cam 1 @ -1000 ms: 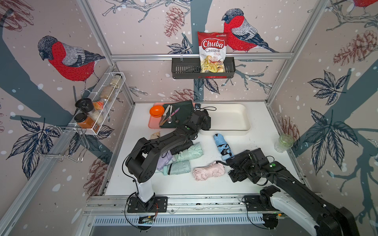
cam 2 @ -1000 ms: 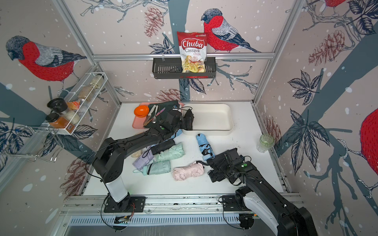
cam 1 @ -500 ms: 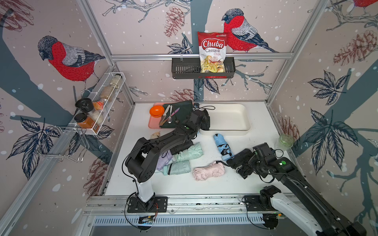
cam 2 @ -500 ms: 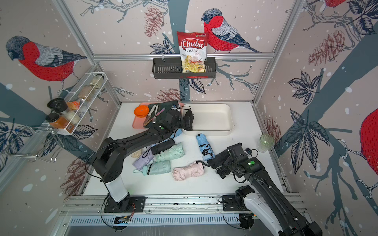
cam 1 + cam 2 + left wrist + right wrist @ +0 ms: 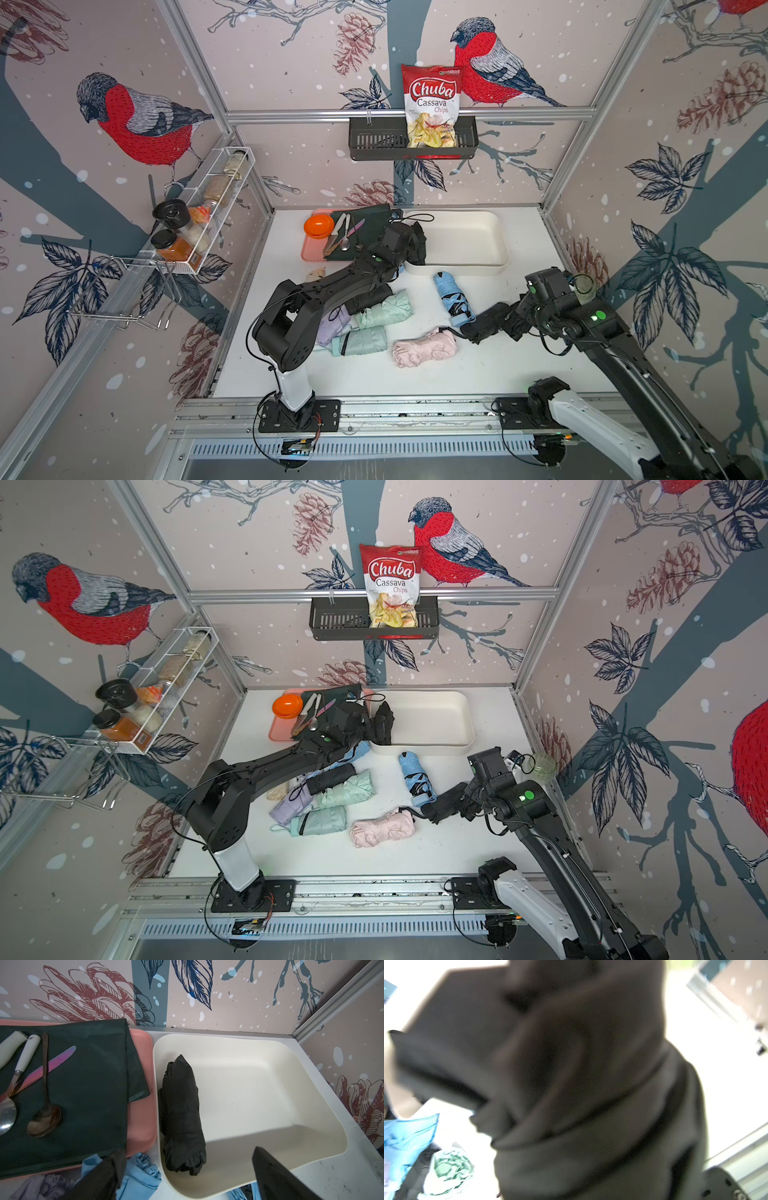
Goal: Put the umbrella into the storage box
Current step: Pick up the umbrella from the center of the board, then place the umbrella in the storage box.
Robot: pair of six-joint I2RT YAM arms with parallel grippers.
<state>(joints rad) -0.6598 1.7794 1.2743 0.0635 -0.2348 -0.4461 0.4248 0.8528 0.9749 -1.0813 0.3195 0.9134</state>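
One in: a black umbrella (image 5: 181, 1113) lies folded inside the storage box (image 5: 249, 1095), along the wall nearest the pink tray (image 5: 143, 1064). My left end effector (image 5: 187, 1154) hangs above it, jaws spread wide and empty.

Toward the right side of the desk (image 5: 415, 374), my right end effector (image 5: 510, 318) is clamped on one end of a second black umbrella (image 5: 484, 323), well short of the box. Whether that one has cleared the desk I cannot tell.

By my reckoning the job is barely begun. Waiting on the desk are a blue umbrella (image 5: 453, 297), a pink umbrella (image 5: 424, 347), a pair of mint umbrellas (image 5: 386, 309), a lilac umbrella (image 5: 332, 328) and a third black umbrella (image 5: 368, 297), partly hidden under my left arm. The one in my right grip looks next in line for the box.
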